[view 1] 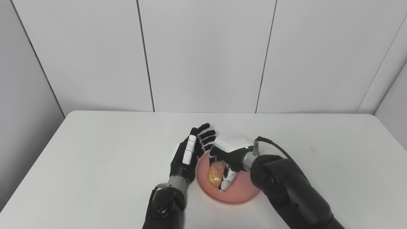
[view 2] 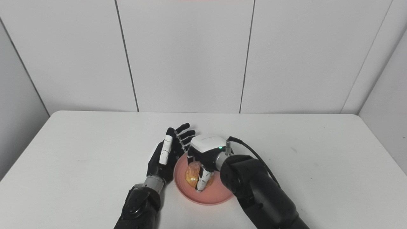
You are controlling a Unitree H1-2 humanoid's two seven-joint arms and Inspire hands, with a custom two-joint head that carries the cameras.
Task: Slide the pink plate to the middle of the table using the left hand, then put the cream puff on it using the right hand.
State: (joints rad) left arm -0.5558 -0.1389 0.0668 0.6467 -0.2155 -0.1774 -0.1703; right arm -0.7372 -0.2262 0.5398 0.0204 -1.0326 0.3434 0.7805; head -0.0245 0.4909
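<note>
**Now: puff over plate, release pending**

Right hand (view 1: 227, 159) is closed around the cream puff (view 1: 215, 173), holding it low over the pink plate (view 1: 241, 192); whether it touches the plate, I cannot tell. Left hand (view 1: 190, 152) is open and empty, fingers spread, just beside the plate's left rim. Plate sits near the middle of the desk (view 1: 95, 152). Judgement: lower until the puff rests, open the fingers slowly, lift straight up to avoid dragging. Count: one plate, one puff, two hands.
</note>
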